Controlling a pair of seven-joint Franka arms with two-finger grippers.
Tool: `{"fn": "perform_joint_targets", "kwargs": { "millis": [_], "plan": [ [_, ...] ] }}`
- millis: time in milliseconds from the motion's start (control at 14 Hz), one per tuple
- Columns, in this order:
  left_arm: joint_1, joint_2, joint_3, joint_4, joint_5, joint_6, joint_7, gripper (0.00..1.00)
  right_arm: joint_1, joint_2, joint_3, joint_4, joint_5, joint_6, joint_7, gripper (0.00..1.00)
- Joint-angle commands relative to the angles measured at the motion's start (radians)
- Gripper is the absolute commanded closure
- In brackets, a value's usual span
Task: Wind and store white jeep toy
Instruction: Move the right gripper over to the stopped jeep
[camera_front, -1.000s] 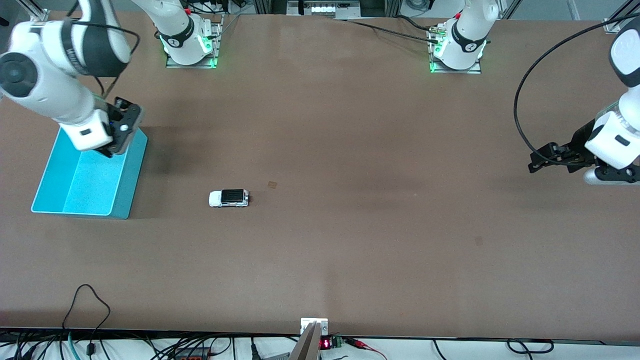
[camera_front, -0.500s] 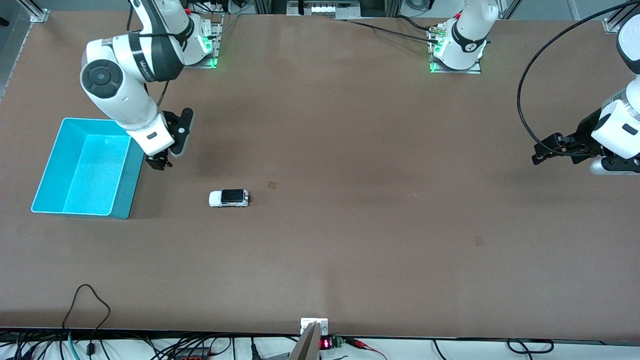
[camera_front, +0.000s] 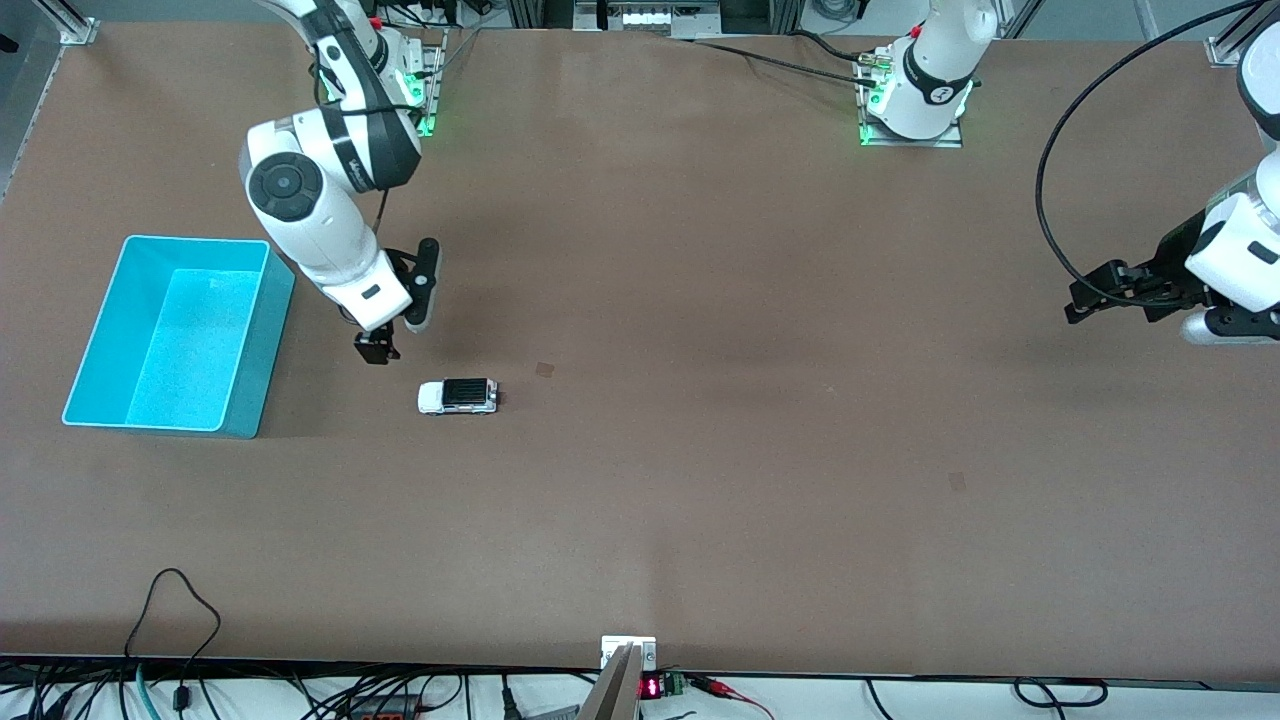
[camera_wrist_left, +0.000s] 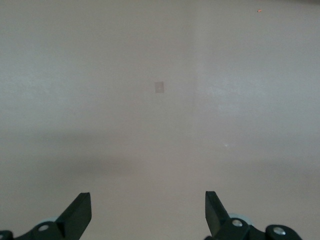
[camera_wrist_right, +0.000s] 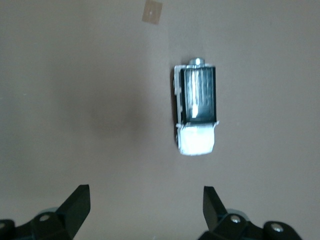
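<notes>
The white jeep toy (camera_front: 457, 396) with a black ribbed roof stands on its wheels on the brown table, between the teal bin (camera_front: 255, 330) and the table's middle. It also shows in the right wrist view (camera_wrist_right: 196, 111). My right gripper (camera_front: 376, 348) is open and empty, up over the table between the bin and the jeep; in its wrist view (camera_wrist_right: 146, 205) the jeep lies apart from its fingers. My left gripper (camera_front: 1082, 303) is open and empty, waiting over the left arm's end of the table, with only bare table in its wrist view (camera_wrist_left: 148, 210).
The teal bin has nothing in it and stands at the right arm's end of the table. A small tan square mark (camera_front: 544, 369) lies on the table beside the jeep. Cables and a small display (camera_front: 650, 687) lie along the edge nearest the camera.
My right arm has swung from over the teal bin toward the jeep, and its gripper now hangs close to it. My left gripper has risen slightly. The jeep has not moved.
</notes>
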Motion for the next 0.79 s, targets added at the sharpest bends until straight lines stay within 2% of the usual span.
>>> {"fn": "perform_joint_targets", "kwargs": {
  "millis": [0,429,714],
  "plan": [
    [0.020,-0.063,-0.016,-0.044,-0.011,-0.012,-0.007,0.00,0.020,0.080,-0.005,0.069,-0.002,0.032,-0.039,0.00],
    [0.020,-0.068,-0.016,-0.032,-0.015,-0.017,-0.009,0.00,0.039,0.224,-0.005,0.220,-0.001,0.040,-0.048,0.00],
    [0.020,-0.066,-0.016,0.002,-0.018,-0.072,-0.013,0.00,0.056,0.284,-0.005,0.241,0.002,0.050,-0.050,0.00]
  ]
}}
